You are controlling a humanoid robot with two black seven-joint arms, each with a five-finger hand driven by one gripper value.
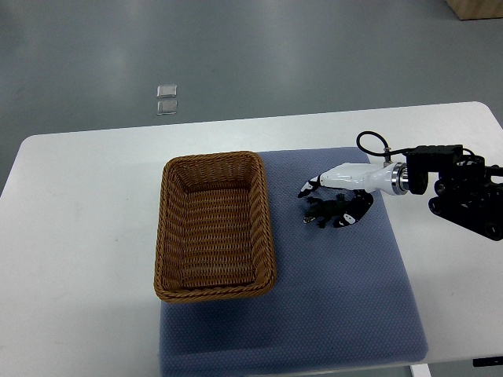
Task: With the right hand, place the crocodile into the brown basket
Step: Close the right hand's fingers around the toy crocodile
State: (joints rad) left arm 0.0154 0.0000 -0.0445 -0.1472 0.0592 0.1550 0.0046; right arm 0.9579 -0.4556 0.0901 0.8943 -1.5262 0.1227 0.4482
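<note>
My right hand (328, 206), white with dark parts, hangs low over the blue-grey mat (338, 298), a short way right of the brown wicker basket (214, 225). Its arm comes in from the right edge. A dark shape lies right under the hand, and it is the crocodile. No crocodile shows anywhere else. The basket stands on the mat's left edge, and nothing shows inside it.
The mat lies on a white table (78, 236) with rounded corners. Two small clear squares (166, 100) lie on the grey floor beyond the table's far edge. The left arm does not show.
</note>
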